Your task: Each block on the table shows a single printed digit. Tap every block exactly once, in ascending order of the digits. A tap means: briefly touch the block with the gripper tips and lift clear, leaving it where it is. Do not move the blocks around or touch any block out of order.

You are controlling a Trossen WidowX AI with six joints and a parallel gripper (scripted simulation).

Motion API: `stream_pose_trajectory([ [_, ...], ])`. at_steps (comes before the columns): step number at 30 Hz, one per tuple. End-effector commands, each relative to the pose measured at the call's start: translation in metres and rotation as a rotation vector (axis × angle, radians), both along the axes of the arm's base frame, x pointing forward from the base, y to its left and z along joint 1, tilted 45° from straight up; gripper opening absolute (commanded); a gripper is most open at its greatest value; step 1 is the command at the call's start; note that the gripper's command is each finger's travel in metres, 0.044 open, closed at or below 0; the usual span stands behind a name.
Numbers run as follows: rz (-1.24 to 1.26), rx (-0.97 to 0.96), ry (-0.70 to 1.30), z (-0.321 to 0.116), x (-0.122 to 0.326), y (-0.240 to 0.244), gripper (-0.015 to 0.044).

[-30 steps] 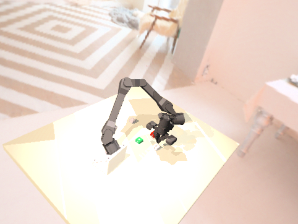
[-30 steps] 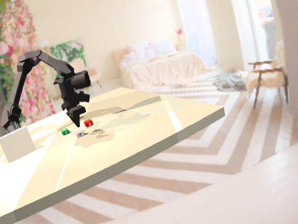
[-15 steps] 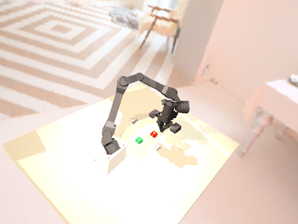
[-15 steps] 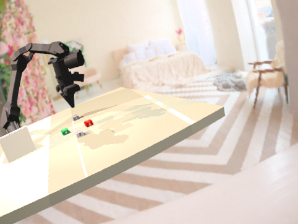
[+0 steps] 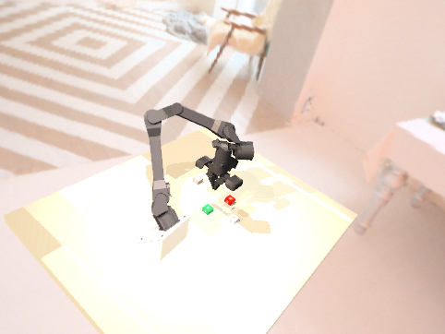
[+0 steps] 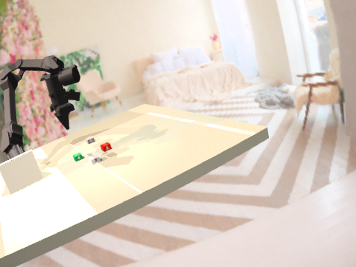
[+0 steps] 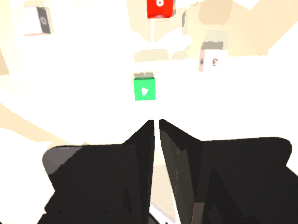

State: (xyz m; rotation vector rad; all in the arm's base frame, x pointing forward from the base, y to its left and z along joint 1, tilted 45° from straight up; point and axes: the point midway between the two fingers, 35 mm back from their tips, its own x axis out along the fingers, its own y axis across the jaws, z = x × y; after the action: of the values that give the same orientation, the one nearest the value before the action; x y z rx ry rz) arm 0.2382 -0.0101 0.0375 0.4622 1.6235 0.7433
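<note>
And here's the green block (image 5: 208, 209) (image 6: 77, 157) (image 7: 145, 89), its face reading 4 in the exterior view, sitting on the table (image 5: 286, 258) (image 6: 207, 147) just ahead of the fingertips in the wrist view. Out beyond it, the red block (image 5: 230, 200) (image 6: 105, 147) (image 7: 159, 7), probably a 6 but cropped by the wrist frame. To its side, the white block (image 5: 234, 220) (image 6: 95, 160) (image 7: 213, 60) shows a 3. Across from that lies the pale block (image 5: 198, 180) (image 6: 91, 141) (image 7: 37, 20), its digit too small to call.

Above them hangs the gripper (image 5: 214, 186) (image 6: 67, 127) (image 7: 156, 124), fingers all but together, only a sliver between the tips, holding nothing and clear of all 4 blocks. The arm (image 5: 157, 157) (image 6: 9, 103) arches over from its base.

Which taps are already done? These pictures can't say. If the 3 is behind us, the 4 looks like the call! So: keep those tips together, line them up over the green top while still high, then come straight down, slowly. Kiss the middle of the face, stop at contact, and rise straight up before any sideways travel. Drift at low height could shove the green block; pressing near an edge could tilt it.
</note>
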Motion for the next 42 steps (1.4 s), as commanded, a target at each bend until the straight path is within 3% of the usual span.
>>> stream_pose_trajectory([
  [1,-0.008,0.001,0.0,-0.005,-0.004,0.01,0.002],
  [7,-0.008,0.006,0.0,-0.054,-0.018,0.058,0.002],
  [37,-0.008,0.007,0.0,-0.076,-0.024,0.079,0.002],
  [42,-0.008,0.006,0.0,-0.054,-0.018,0.058,0.002],
])
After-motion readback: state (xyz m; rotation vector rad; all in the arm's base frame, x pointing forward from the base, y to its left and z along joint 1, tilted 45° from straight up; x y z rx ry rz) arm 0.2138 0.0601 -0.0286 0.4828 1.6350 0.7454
